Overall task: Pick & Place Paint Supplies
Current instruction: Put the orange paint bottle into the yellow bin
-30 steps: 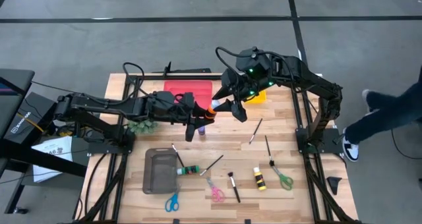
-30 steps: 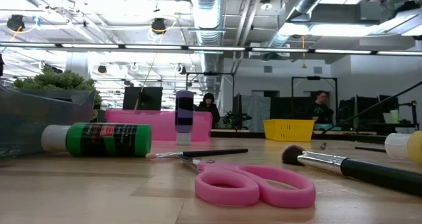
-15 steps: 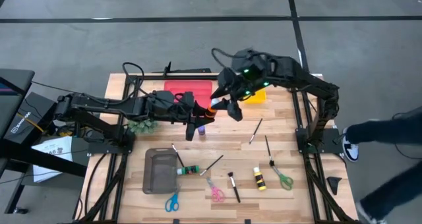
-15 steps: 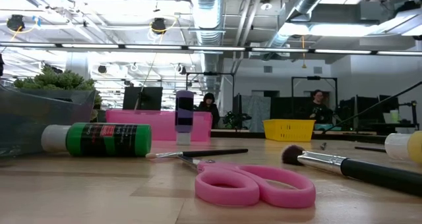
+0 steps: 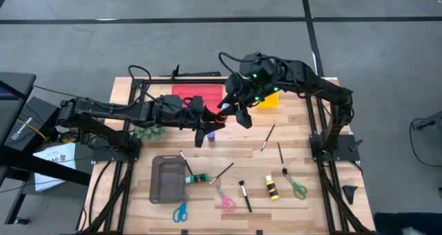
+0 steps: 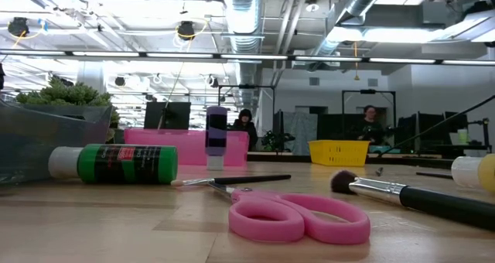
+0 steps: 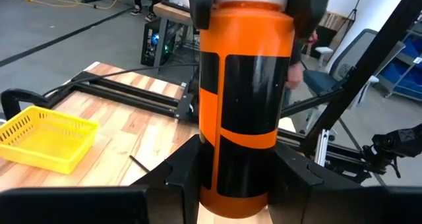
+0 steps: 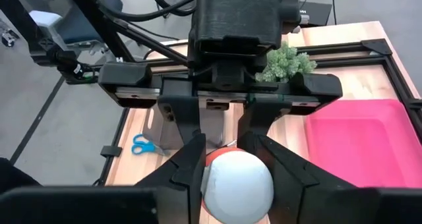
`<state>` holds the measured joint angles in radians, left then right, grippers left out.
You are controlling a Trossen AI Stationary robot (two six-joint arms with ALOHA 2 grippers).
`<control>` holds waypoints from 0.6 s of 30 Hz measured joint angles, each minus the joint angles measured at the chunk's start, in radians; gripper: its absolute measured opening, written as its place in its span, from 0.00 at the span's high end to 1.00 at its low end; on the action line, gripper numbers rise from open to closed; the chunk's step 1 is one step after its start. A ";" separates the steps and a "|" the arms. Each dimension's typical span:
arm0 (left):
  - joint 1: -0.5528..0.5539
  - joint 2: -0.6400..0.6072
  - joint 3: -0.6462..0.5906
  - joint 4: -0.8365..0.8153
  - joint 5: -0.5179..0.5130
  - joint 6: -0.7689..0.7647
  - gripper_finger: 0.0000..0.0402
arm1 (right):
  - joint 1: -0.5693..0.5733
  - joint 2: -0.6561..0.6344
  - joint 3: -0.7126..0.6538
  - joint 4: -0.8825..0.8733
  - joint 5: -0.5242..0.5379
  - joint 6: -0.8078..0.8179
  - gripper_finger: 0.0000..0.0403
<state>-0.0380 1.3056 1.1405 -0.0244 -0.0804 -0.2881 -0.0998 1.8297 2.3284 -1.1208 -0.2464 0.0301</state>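
An orange paint bottle with a black label and a white cap (image 5: 221,115) (image 7: 244,105) hangs above mid-table between my two grippers. My left gripper (image 7: 239,184) (image 5: 209,122) is shut on its base end, and my right gripper (image 8: 236,168) (image 5: 233,112) is shut on its cap. A purple bottle (image 5: 210,136) (image 6: 216,135) stands upright just below them. A green bottle (image 5: 200,177) (image 6: 124,164) lies on its side. A yellow-and-black bottle (image 5: 272,187) and several brushes (image 5: 268,137) lie nearer the near edge. My left gripper pinches the bottle's base end (image 7: 217,191) between its two fingers, which come level from the table's left and lie along the bottle. The bottle is lifted clear and points away toward the other gripper. My right gripper has the white cap (image 8: 237,181) between its two fingers (image 8: 191,165), coming from the table's right and meeting the bottle end-on. The cap fills the gap between them.
A grey tray (image 5: 160,183) sits at the near left beside the green bottle. A pink tray (image 5: 197,93) and a yellow basket (image 5: 271,101) stand at the far edge. A fuzzy green tuft (image 5: 148,131) lies under the left arm. Blue, pink and green scissors (image 5: 226,202) lie near the front.
My right gripper has moved toward the table's left, closing in on the left gripper and the bottle's cap end. The bottle and the left arm have stayed where they were. A person beside the table's right has moved to the near right corner of the high view.
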 joint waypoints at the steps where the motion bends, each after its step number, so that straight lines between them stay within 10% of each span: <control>1: 0.000 0.000 0.000 -0.001 0.001 0.000 0.70 | 0.000 0.000 0.000 -0.001 0.000 0.000 0.73; 18: 0.000 -0.005 0.000 -0.253 0.000 -0.012 0.47 | -0.141 -0.050 0.001 -0.170 0.152 -0.015 0.73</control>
<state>-0.0383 1.3003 1.1408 -0.2771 -0.0799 -0.3001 -0.2407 1.7802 2.3291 -1.2909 -0.0944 0.0148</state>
